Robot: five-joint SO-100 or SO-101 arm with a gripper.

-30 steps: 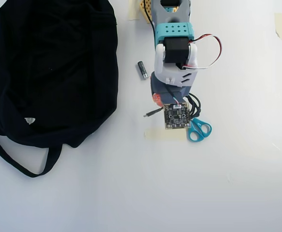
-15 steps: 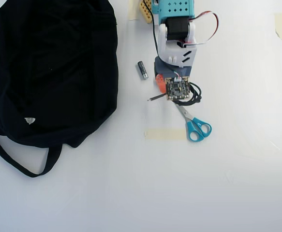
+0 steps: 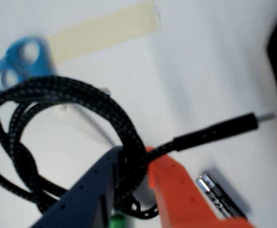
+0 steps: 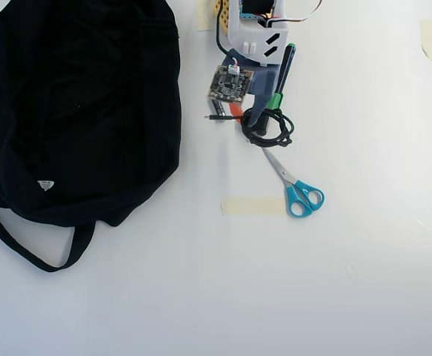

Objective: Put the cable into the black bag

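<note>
the hand (image 3: 131, 178) is clamped on the cable (image 3: 71, 99), the coil hanging between its blue and orange fingers above the bench (image 4: 349, 259), near the scissors (image 4: 298, 191). carry it high, well over the bag (image 4: 75, 111), before letting go.

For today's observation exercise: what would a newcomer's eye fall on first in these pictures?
In the overhead view, the black bag fills the upper left of the white table. In the wrist view, the gripper is shut on the coiled cable. Blue-handled scissors lie below it in the overhead view.
</note>
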